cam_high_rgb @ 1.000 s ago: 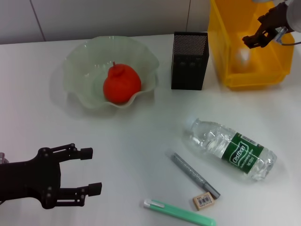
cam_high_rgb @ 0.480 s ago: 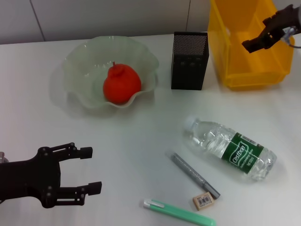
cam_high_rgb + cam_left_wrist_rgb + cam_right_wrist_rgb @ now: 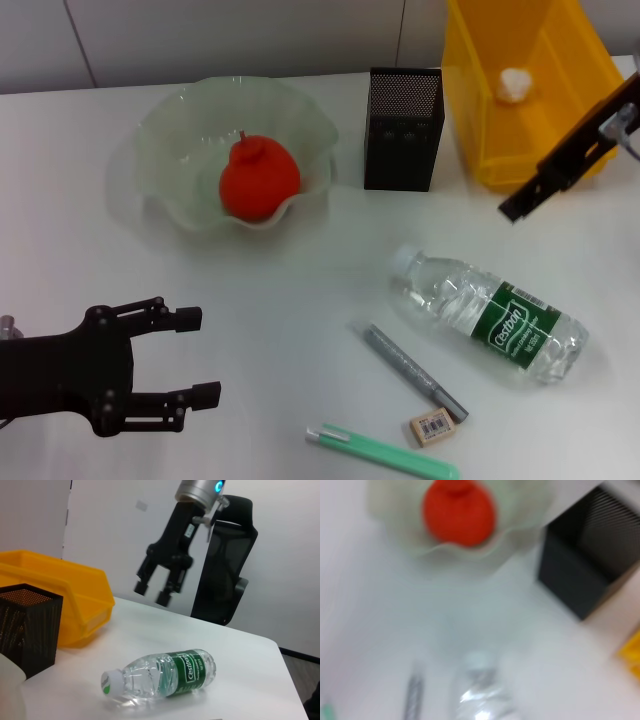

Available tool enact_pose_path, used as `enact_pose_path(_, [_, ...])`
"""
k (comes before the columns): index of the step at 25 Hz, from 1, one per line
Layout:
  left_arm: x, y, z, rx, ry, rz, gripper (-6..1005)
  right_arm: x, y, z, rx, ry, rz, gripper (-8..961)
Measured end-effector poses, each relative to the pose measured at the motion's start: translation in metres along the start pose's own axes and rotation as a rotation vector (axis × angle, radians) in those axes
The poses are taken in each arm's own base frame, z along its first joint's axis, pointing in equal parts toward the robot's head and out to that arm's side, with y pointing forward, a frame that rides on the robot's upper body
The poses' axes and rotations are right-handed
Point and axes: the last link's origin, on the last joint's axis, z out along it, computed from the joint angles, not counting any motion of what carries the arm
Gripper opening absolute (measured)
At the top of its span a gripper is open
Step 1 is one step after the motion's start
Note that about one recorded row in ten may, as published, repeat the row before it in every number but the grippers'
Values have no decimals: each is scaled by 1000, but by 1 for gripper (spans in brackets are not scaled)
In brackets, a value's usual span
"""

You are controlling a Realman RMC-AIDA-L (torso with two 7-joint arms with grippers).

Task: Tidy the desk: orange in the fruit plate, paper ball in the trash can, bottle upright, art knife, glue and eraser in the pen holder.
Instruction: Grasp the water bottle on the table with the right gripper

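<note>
The orange (image 3: 260, 178) lies in the glass fruit plate (image 3: 160, 120). The paper ball (image 3: 513, 84) lies inside the yellow bin (image 3: 480, 130). The water bottle (image 3: 490, 315) lies on its side, cap pointing towards the plate; it also shows in the left wrist view (image 3: 165, 672). The grey glue stick (image 3: 413, 371), eraser (image 3: 433, 427) and green art knife (image 3: 385, 452) lie on the table near the front. The black mesh pen holder (image 3: 403, 128) stands upright. My right gripper (image 3: 515, 205) hangs open and empty above the table between bin and bottle (image 3: 152, 592). My left gripper (image 3: 195, 358) is open and empty at the front left.
The table's right edge and a black office chair (image 3: 225, 580) show beyond the bottle. The right wrist view is blurred but shows the orange (image 3: 459, 511), pen holder (image 3: 585, 575) and bottle (image 3: 480, 690) below.
My right gripper has left the yellow bin and swung forward towards the bottle. The paper ball now shows at the left side of the bin. The left arm barely moved.
</note>
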Motion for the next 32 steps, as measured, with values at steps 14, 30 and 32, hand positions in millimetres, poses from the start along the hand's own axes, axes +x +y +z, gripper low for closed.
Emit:
enact_pose_path(14, [-4,3,-2,1,0,-8,858,-10,40,40,40,250,-57,790])
enact_pose_path(30, [-5,3,0,6,2,-5,855,-18,45,80,47,264,-90,791])
enact_pose_path(32, [-5,3,0,5,4,-5,854,-18,45,82,44,267,-90,791])
